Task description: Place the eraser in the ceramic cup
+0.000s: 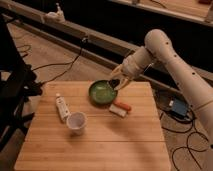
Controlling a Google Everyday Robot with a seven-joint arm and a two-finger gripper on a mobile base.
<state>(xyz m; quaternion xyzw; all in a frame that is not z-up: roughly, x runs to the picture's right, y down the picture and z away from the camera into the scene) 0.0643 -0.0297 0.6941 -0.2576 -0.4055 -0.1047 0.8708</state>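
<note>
Tool (121,80) on the robot's white arm hangs over the far right rim of the green bowl (93,90); whether it is spread or closed on anything cannot be told. Nor can it be told whether the eraser is on the bench (100,150) or carried or hidden by the tool. The step looks like a halt over the bowl, not yet a carry toward the ceramic cup (76,129), which stands upright well apart, beside a white tube (62,107). The next move calls for lowering the tool toward the bowl. Bowl and cup both appear empty; white-and-orange blocks (120,107) lie just beside the bowl.
</note>
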